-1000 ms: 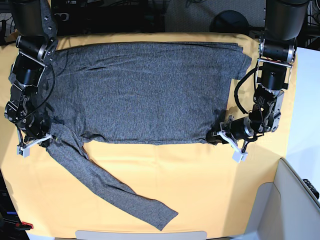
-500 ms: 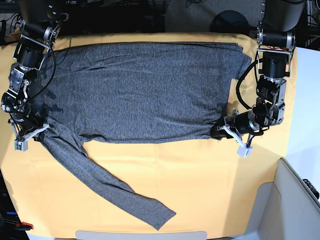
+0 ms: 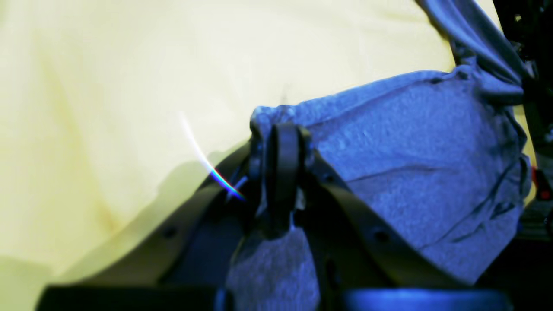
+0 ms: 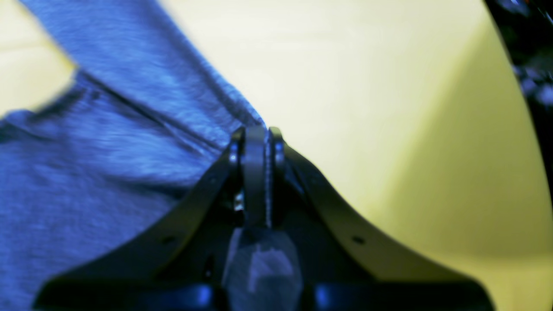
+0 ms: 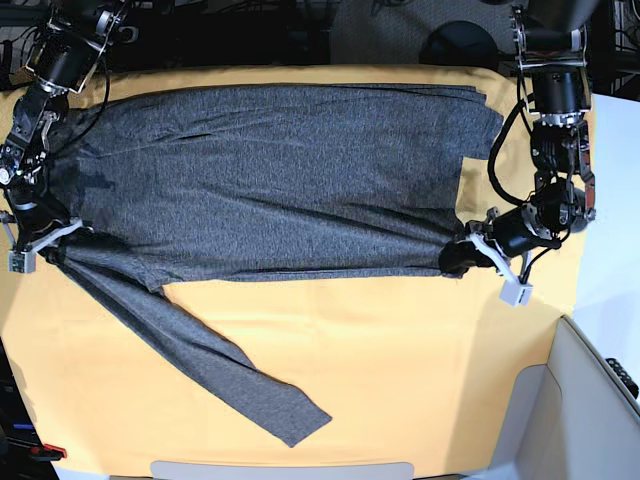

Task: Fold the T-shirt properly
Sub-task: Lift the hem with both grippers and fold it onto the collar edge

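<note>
Evidently both tools, left tool (image 5: 462,258) and right tool (image 5: 50,247), pinch the T-shirt (image 5: 270,180) stretched between them on the surface (image 5: 400,380); lifting evenly should probably keep the fold straight.

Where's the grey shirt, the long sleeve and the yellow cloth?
T-shirt (image 5: 290,180), base view, middle of its body.
Long sleeve (image 5: 215,365), base view, midway along it.
Yellow table cloth (image 5: 400,380), base view, bare part below the shirt.
</note>
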Controlling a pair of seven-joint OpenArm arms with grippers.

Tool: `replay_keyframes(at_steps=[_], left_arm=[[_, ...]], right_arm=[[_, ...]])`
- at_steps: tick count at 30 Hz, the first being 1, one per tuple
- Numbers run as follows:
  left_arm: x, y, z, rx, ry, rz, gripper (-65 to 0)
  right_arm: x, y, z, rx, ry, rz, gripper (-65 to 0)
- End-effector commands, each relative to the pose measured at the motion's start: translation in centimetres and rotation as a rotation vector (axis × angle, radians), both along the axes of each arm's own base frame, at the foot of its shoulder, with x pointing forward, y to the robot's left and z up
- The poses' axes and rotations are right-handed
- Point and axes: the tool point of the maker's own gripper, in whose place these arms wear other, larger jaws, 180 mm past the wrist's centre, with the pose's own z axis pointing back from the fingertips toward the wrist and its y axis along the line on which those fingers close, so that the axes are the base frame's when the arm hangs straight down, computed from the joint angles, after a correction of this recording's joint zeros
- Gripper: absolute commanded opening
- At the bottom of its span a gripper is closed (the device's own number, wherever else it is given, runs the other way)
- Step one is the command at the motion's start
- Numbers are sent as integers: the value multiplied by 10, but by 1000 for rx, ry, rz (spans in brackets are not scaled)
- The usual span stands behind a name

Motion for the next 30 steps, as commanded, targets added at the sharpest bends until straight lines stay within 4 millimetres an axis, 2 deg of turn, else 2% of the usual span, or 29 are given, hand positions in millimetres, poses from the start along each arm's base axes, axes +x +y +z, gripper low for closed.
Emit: replay_keyframes(at_steps=[1,6,13,15,22,30], left_arm=[[6,8,21,6,-66,10,-648],[-2,11,40,25,-134,13,-648],[-25,0,39,50,-144,-27,-648],[-33,-5,42,59,-156,-43,-648],[-51,-10,34,68,-133,-61,-648],[-68,-4,18,91,-78,-71,-648]], right_arm=[[7,-9,27,-16,-83,-14,-650],[-13,-26,26,-27,-80,-65,-650],[-33,-29,22,55,-109,-85,-650],[-42,-34,28,53,-125,-97,-650],[-63,-26,36,-11,-116,-66,-650],[-89,-27,22,-16,-68,-81,-650]])
